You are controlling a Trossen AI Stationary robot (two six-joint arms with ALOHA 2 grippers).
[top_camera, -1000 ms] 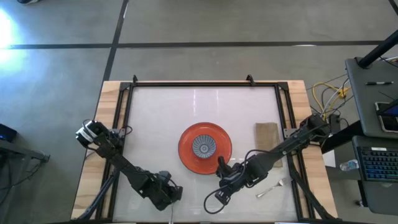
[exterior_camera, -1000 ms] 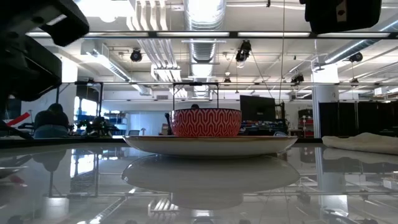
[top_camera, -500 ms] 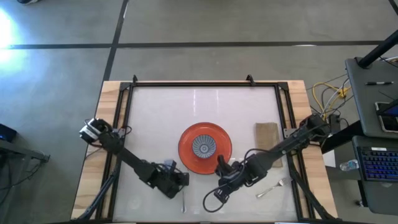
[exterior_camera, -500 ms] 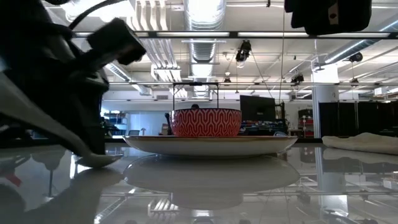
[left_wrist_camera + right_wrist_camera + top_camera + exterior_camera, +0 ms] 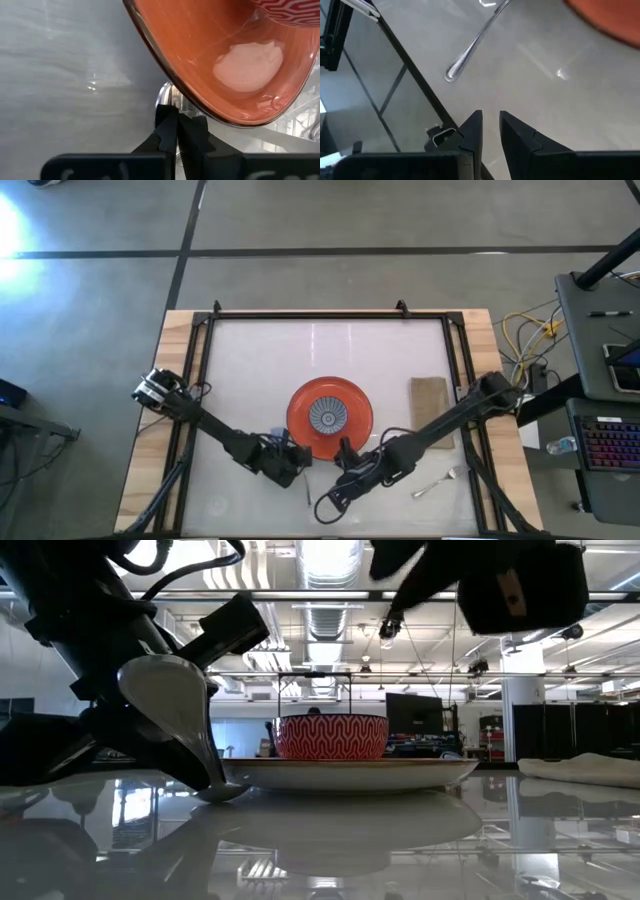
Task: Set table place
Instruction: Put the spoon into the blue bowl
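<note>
My left gripper (image 5: 296,463) pinches a silver metal spoon (image 5: 180,710) beside the round orange plate (image 5: 355,402) at the glossy white table's (image 5: 250,370) near centre; right gripper (image 5: 340,480) slightly parted, empty; patterned bowl (image 5: 327,416) and napkin (image 5: 428,397) placed; spoon and fork (image 5: 440,481) remain.

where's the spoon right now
The spoon is held in the left gripper at the table's near edge, just left of the orange plate; in the low view its bowl is down beside the plate's rim.
</note>
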